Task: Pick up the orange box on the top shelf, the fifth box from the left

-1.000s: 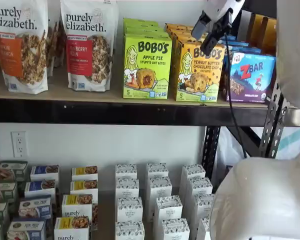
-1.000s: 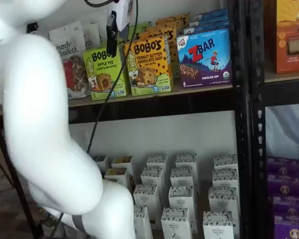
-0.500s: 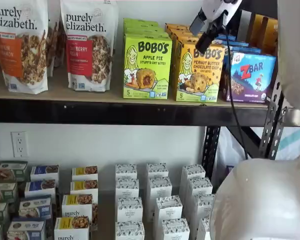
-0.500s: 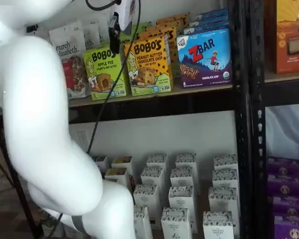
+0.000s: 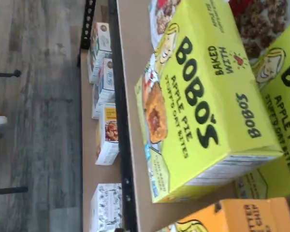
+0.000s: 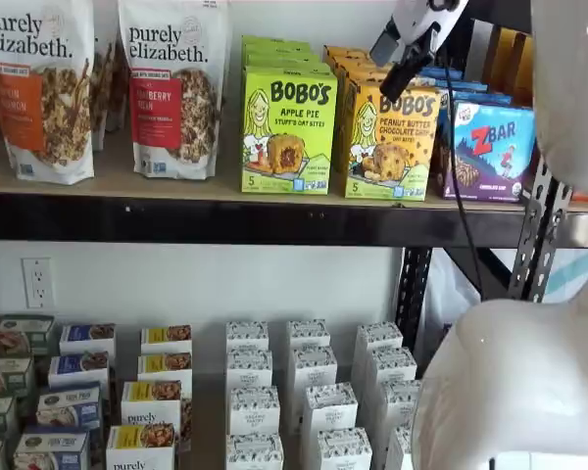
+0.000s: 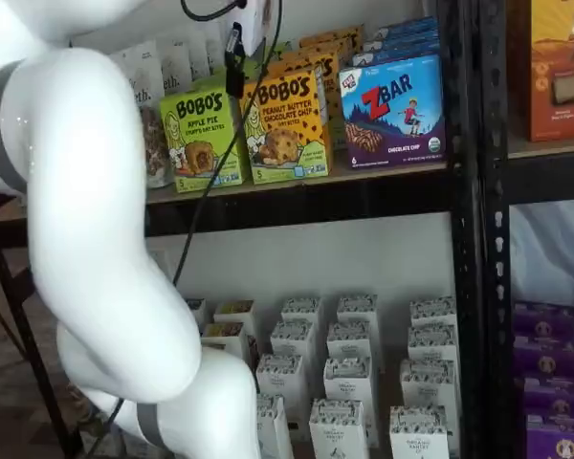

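- End effector (image 6: pixel 400 73) hangs from the top of a shelf view, white body with black fingers angled down-left, tips over the upper-left corner of the orange box (image 6: pixel 390 139).
- In the other shelf view the end effector (image 7: pixel 234 67) shows as a single dark finger side-on, between the lime-green Apple Pie box (image 7: pixel 203 140) and the orange box (image 7: pixel 288 125). Cable (image 7: pixel 210 182) trails down beside it.
- Can't tell how far open the fingers are: no gap readable in either shelf view. Nothing visibly held.
- Orange box stands upright at the front of the top shelf (image 6: pixel 225 217), between the Apple Pie box (image 6: pixel 288 128) and the ZBar box (image 6: pixel 492 150). More orange cartons are stacked behind it.
- Wrist view: picture turned sideways, Apple Pie box (image 5: pixel 203 101) fills most of it, a corner of the orange box (image 5: pixel 232 216) at the frame edge, top shelf black rail (image 5: pixel 122 125) running across. Fingers not visible there.
- Granola bags (image 6: pixel 174 86) further left on the same shelf.
- White cartons (image 6: pixel 309 397) on the lower shelf.
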